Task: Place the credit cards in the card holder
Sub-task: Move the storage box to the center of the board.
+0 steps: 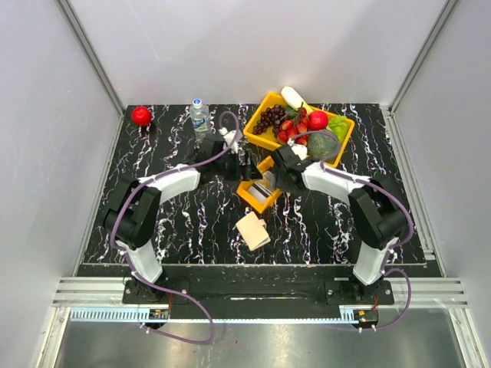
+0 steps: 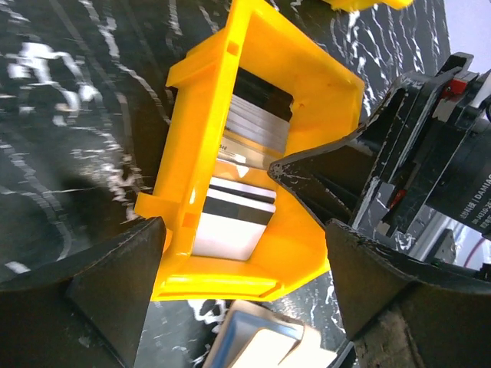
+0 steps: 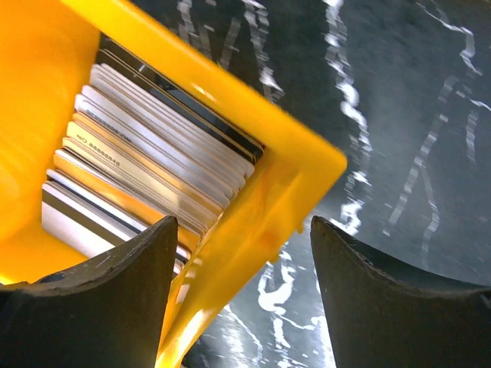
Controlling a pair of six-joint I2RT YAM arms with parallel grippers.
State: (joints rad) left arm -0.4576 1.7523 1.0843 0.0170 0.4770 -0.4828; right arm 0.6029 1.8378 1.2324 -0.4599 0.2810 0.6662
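On black marbled tabletop, pale walls, perhaps panels

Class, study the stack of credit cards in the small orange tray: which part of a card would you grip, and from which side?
Grip the long upper edge of an end card, coming from above. The credit cards stand on edge, packed face to face inside the orange tray, whose walls block their sides, so probably only the top edges are reachable.

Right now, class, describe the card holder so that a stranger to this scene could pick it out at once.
Start at the black marbled table and find the small orange tray of cards between the two arms. Just nearer the arm bases lies the card holder, flat on the tabletop. It is the only tan, soft-looking folded piece; its neighbours are bright orange bins.
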